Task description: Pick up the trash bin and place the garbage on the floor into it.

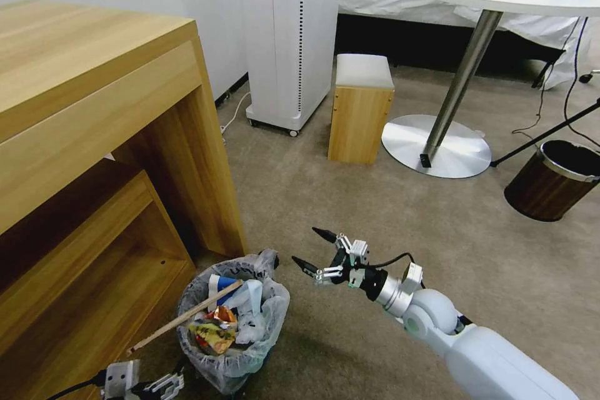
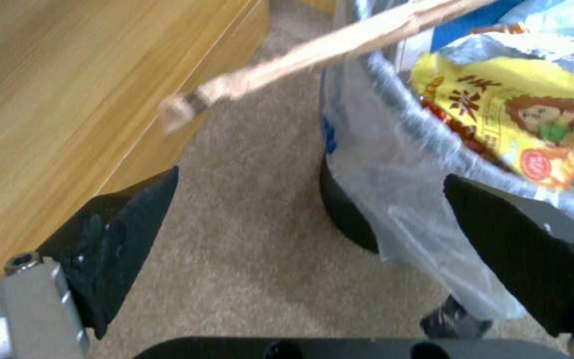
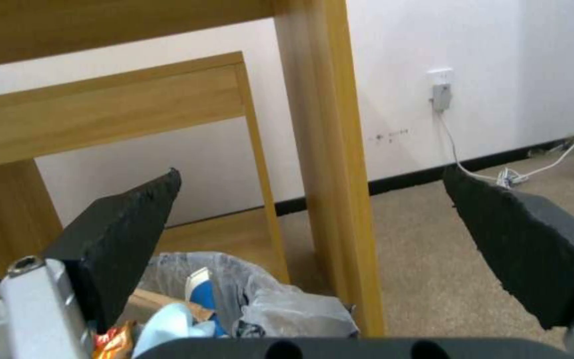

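Note:
The trash bin (image 1: 247,356), lined with a crinkly plastic bag, stands on the beige carpet floor (image 1: 350,212) beside the wooden desk. Garbage fills it: a thin wooden stick (image 1: 187,319) poking out over the rim, a yellow-and-red wrapper (image 1: 212,334), a blue-white carton (image 1: 222,284) and crumpled paper. My left gripper (image 1: 159,384) is low at the bin's near left side. In the left wrist view it (image 2: 310,178) is open, with the bagged bin wall (image 2: 393,199) between its fingers and the wrapper (image 2: 513,114) above. My right gripper (image 1: 314,249) hovers open just right of the bin, holding nothing; its wrist view shows the bin (image 3: 287,304) below.
The wooden desk (image 1: 94,106) and its leg (image 1: 215,187) stand close on the bin's left. A brown wood-look bin (image 1: 553,178) is at far right. A wooden stool (image 1: 359,106), a white appliance (image 1: 287,37) and the round table's metal base (image 1: 437,144) lie beyond open carpet.

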Tool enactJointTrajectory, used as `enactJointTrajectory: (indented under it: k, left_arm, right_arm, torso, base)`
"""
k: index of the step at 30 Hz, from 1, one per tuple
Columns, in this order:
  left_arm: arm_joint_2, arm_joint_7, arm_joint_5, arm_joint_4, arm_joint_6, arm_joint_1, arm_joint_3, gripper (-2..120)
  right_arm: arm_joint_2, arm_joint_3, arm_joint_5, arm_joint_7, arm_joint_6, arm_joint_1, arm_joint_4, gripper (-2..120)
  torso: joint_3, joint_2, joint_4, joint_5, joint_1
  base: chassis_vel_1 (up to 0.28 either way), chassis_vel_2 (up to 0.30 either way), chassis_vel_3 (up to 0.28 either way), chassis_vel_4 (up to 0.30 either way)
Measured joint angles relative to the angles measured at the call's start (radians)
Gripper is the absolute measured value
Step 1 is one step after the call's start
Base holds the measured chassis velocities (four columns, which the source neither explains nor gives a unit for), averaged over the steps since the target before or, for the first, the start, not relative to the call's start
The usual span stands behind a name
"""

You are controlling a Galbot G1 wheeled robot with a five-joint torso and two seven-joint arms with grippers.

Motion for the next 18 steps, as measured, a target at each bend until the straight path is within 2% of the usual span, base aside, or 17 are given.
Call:
enactJointTrajectory:
  k: [5,7,11,14,18]
  left_arm:
    - [-0.089,0.041,0.053,-0.009,-0.006,-0.001,0.006,100]
    - [-0.099,0.048,0.063,-0.008,-0.007,-0.005,0.007,100]
    - [-0.229,0.147,0.242,0.044,-0.043,-0.04,0.067,100]
    - [-0.265,0.176,0.284,0.063,-0.076,-0.056,0.071,100]
    - [-0.292,0.202,0.296,0.045,-0.101,-0.066,0.04,100]
  right_arm:
    - [-0.003,-0.007,0.004,-0.003,0.008,0.01,-0.012,100]
    - [-0.003,-0.006,0.004,-0.002,0.009,0.011,-0.012,100]
    - [-0.009,0.023,0.027,0.002,0.02,0.014,-0.021,100]
    - [-0.011,0.045,0.034,-0.003,0.023,0.009,-0.022,100]
    - [0.0,0.082,0.029,-0.003,0.023,-0.016,-0.018,100]
  torso:
    - [0.0,0.0,-0.0001,0.0001,0.0]
    - [0.0,0.0,-0.0001,0.0,0.0]
    - [0.0,0.0,0.0001,-0.0002,0.0]
    - [0.0,0.0,0.0,-0.0002,0.0]
    - [0.0,0.0,0.0,0.0002,0.0]
  base:
    - [0.0,0.0,0.0,0.0]
    - [0.0,0.0,0.0,0.0]
    - [0.0,0.0,0.0,0.0]
    - [0.0,0.0,0.0,0.0]
    - [0.0,0.0,0.0,0.0]
